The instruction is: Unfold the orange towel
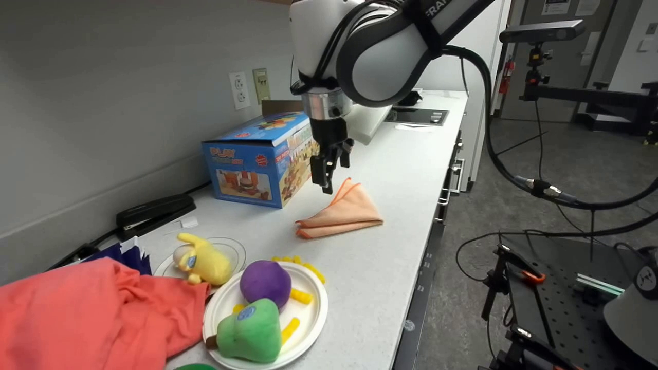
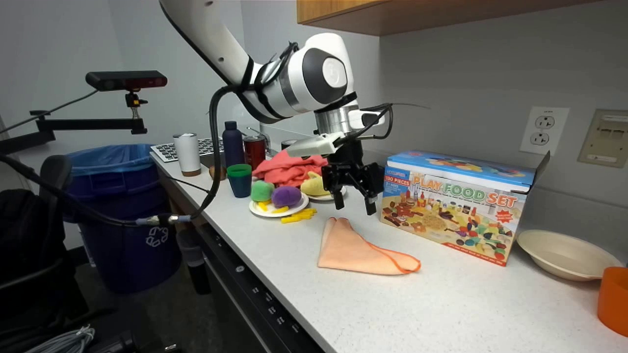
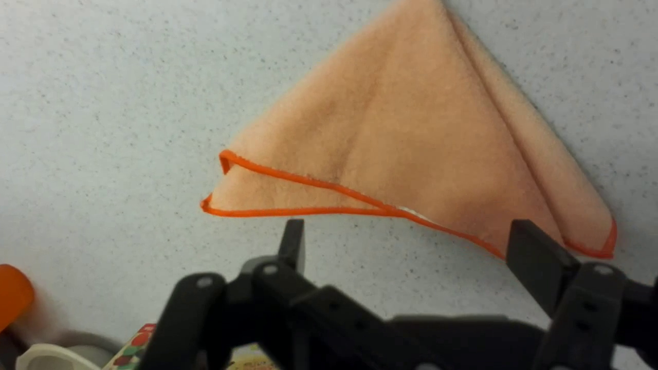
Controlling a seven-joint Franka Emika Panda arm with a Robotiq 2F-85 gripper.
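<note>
Lower the empty, widely spread pincer (image 2: 354,208) onto the orange towel (image 2: 358,252) at its right end in an exterior view, nipping only the top hem (image 3: 298,178)

I read PLAY FOOD SET on the long side of the toy box (image 2: 449,211), PIECES after a blurred number, and PLAY on its short end. Higher than the box, the robot arm (image 1: 383,72) shows FRAN. Lower, well apart from the box, the bin (image 2: 125,247) bears recycling arrows.
</note>
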